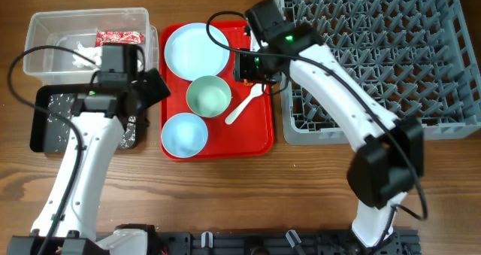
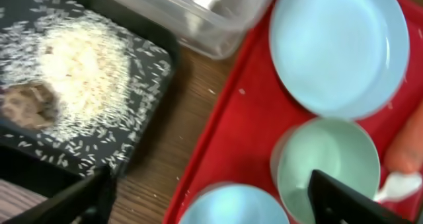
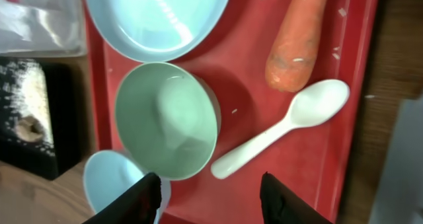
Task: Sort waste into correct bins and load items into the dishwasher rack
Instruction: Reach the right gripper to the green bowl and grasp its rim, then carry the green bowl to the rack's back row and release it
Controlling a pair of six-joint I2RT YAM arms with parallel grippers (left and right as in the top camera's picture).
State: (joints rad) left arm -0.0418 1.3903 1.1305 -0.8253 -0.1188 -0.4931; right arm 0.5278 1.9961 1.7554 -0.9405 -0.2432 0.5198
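Hovering right claw (image 3: 211, 201) spread, carrot (image 3: 294, 42) beside red tray (image 3: 254, 98) edge

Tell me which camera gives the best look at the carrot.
Right wrist view: the carrot lies there nearly whole and sharp, beside the white spoon. The left wrist view catches only a blurred orange sliver at its right edge; overhead, the right arm covers it.

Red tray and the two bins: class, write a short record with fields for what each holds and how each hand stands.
red tray: plate, green bowl, blue bowl, spoon, carrot
black tray: rice, brown lump
clear tub: red wrapper, tissue
left hand: open, holding nothing
right hand: open, above the red tray
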